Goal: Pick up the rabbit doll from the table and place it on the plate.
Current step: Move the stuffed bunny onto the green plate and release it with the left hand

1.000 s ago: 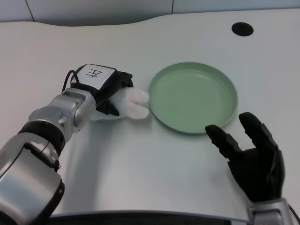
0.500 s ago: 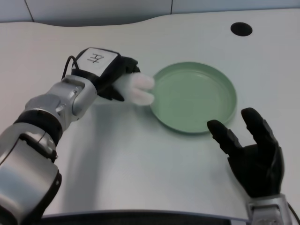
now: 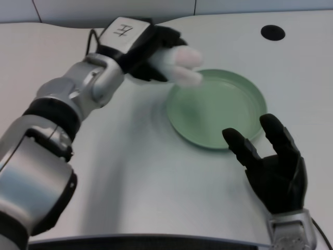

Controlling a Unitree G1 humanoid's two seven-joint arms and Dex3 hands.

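Observation:
My left hand point(image 3: 143, 49) grips the white rabbit doll point(image 3: 179, 65) and holds it in the air above the table. The doll's pale pink-tinged ears stick out to the right of the black fingers, over the far-left rim of the green plate point(image 3: 218, 112). The doll's body is mostly hidden inside the hand. The plate lies flat on the white table with nothing in it.
My right hand point(image 3: 273, 166) rests open at the lower right, just in front of the plate's near rim. A black round hole point(image 3: 272, 33) is in the tabletop at the far right. The table's curved far edge runs along the top.
My left hand has lifted the rabbit doll off the table and carried it up and to the right, from beside the plate's left rim to over that rim.

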